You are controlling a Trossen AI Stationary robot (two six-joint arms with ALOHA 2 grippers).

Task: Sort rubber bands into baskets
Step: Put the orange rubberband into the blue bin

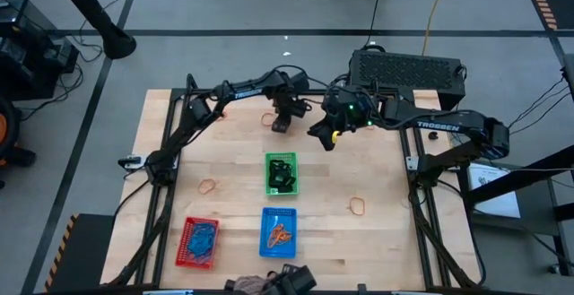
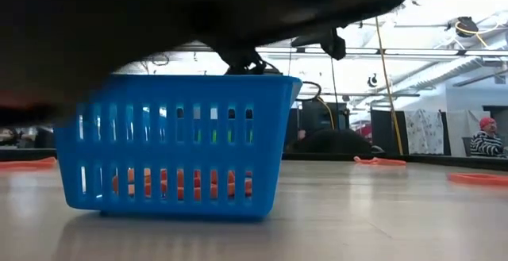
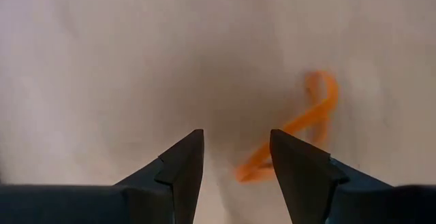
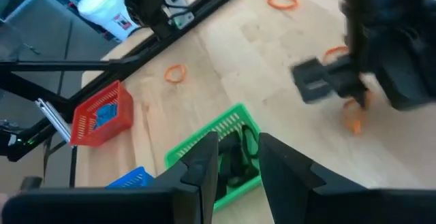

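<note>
Left wrist view shows the step in hand: the left gripper (image 3: 236, 157) hangs close over the bare worktop (image 3: 102, 60) with its fingers (image 3: 184, 163) parted and nothing held between them, and a twisted orange rubber band (image 3: 300, 125) lies partly behind one fingertip, its near end showing in the gap. From above, that gripper (image 1: 281, 123) sits near the far middle of the worktop, so this looks like the approach to a pick. The next move, as I judge it, calls for a small sideways shift to bring the band between the fingers, then a descent and a close low enough to catch so thin a loop. The right gripper (image 1: 319, 132) waits nearby, just beside the left one and above the green basket (image 1: 281, 173); its fingers (image 4: 204, 166) stand a little apart and hold nothing. As for the containers, the green basket holds black bands, the blue basket (image 1: 279, 232) holds orange ones, and the red basket (image 1: 198, 242) holds blue ones. Loose orange bands remain on the worktop: one (image 1: 208, 186) left of the green basket, one (image 1: 358, 206) to its right, and another (image 1: 269, 117) near the left gripper, so the sorting is partly done.
</note>
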